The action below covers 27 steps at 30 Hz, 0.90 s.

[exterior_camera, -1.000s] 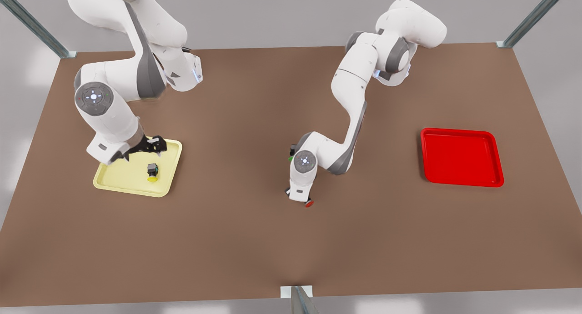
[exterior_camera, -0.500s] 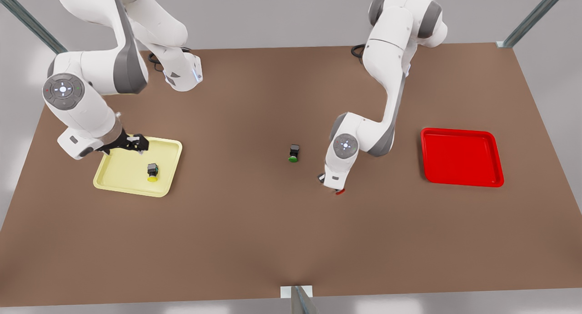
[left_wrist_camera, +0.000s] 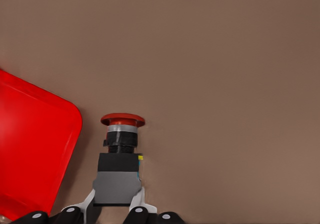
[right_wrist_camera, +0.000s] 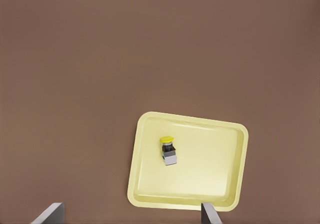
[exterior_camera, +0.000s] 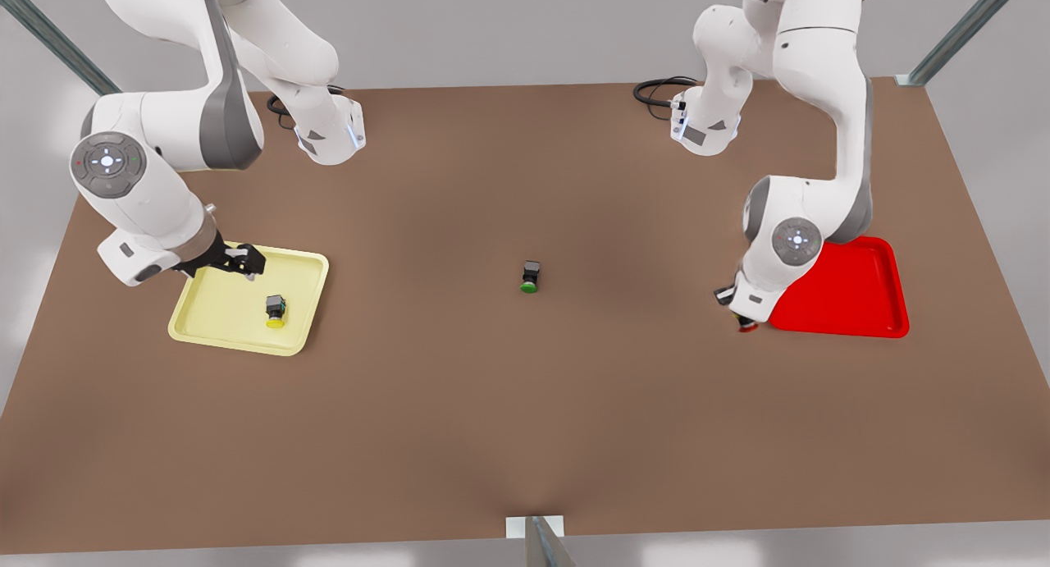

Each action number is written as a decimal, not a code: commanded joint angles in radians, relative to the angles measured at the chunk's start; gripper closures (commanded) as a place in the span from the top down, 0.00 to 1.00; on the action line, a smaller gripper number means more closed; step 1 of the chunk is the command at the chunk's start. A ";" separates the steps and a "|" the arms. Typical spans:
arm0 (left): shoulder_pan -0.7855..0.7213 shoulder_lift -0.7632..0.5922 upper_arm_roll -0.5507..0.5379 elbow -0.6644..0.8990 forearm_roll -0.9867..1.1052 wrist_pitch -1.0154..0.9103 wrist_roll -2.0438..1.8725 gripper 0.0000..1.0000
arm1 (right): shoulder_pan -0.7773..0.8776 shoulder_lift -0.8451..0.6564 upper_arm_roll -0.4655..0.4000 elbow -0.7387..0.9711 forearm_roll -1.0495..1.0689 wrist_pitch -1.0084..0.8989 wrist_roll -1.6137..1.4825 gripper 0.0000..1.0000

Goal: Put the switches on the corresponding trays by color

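My left gripper [left_wrist_camera: 118, 206] pinches the red switch [left_wrist_camera: 120, 159] by its grey body, cap pointing out over the brown table [exterior_camera: 525, 403]. In the front view it hangs just beside the red tray's [exterior_camera: 853, 292] near corner, the cap [exterior_camera: 747, 328] short of the rim. The green switch [exterior_camera: 530, 276] sits mid-table. My right gripper [exterior_camera: 244, 262] hovers spread above the yellow tray's [exterior_camera: 225, 317] far edge; the yellow switch [exterior_camera: 275, 311] lies inside that tray.

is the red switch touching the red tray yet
Apart. The left wrist view shows bare table between the red switch, held in the left end effector, and the red tray.
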 commanded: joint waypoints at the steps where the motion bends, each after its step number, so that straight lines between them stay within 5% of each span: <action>1: 0.013 -0.004 0.000 -0.005 -0.064 0.000 0.024 0.43 | 0.000 0.000 0.000 0.000 0.000 0.000 0.000 1.00; 8: 0.240 -0.113 -0.001 -0.108 0.023 -0.005 0.320 0.45 | 0.002 0.000 0.003 0.000 0.000 0.000 0.000 1.00; 15: 0.306 -0.110 -0.001 -0.112 0.056 0.017 0.422 0.45 | 0.002 -0.009 0.006 0.000 0.000 -0.003 0.000 1.00; 16: 0.305 -0.107 -0.001 -0.112 0.056 0.018 0.417 1.00 | 0.002 -0.009 0.006 0.000 0.000 -0.003 0.002 1.00; 24: 0.295 -0.110 -0.009 -0.102 0.056 0.015 0.422 1.00 | 0.006 -0.009 0.006 0.000 0.000 -0.003 0.002 1.00; 27: 0.286 -0.064 -0.084 0.029 0.040 -0.050 0.386 1.00 | 0.006 -0.009 0.005 0.000 0.000 -0.003 0.002 1.00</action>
